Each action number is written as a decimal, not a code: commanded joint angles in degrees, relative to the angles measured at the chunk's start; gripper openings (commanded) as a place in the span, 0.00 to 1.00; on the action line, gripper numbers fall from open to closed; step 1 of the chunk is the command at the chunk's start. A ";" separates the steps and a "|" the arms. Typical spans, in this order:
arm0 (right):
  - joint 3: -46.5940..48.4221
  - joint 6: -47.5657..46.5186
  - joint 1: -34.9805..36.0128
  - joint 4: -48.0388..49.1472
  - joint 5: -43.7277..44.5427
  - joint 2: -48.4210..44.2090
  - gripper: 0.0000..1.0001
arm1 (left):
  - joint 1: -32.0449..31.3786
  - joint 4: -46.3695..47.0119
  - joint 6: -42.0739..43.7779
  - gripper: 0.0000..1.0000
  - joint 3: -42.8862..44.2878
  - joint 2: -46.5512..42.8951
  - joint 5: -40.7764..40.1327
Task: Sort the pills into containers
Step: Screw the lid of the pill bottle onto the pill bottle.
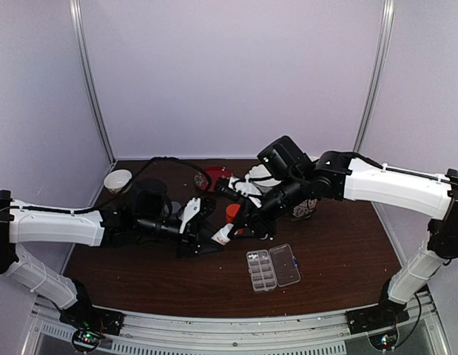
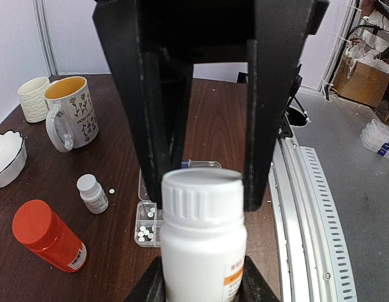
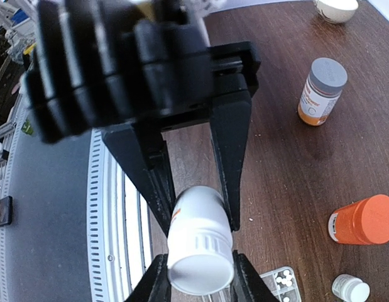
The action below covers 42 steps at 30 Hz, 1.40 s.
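Left hand (image 1: 211, 242) and right hand (image 1: 240, 225) meet over the middle of the desk (image 1: 347, 251) in the overhead view, both on one white bottle (image 1: 222, 237). The pill box (image 1: 273, 268) lies open just toward the bases from them, lid flat to its right, apart from both hands.

Through the left wrist I see that hand's fingers (image 2: 147, 288) pinching the bottle's body, while the right hand's jaws press on either side of its ribbed cap. Left of the bottle, pills (image 2: 144, 234) sit in two end compartments (image 2: 146, 225) of the box. One loose pill (image 2: 111, 190) lies just beside a small white bottle (image 2: 92, 192), with an orange bottle (image 2: 46, 236) nearer the lens.

Through the right wrist, its own fingers (image 3: 246, 283) clamp the cap, and more pills (image 3: 283, 279) show in a box corner at bottom right.
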 commanded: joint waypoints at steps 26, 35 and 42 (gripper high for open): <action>-15.20 82.52 -0.27 26.82 3.36 -3.94 0.09 | -13.87 4.01 26.59 0.05 4.85 -2.36 -50.14; -19.26 88.88 -0.88 32.23 4.97 -6.81 0.25 | -14.09 2.27 26.00 0.05 6.15 -0.74 -46.85; -18.01 72.14 -2.38 19.37 11.37 -13.12 0.68 | -13.84 -0.52 22.89 0.05 6.27 0.36 -43.90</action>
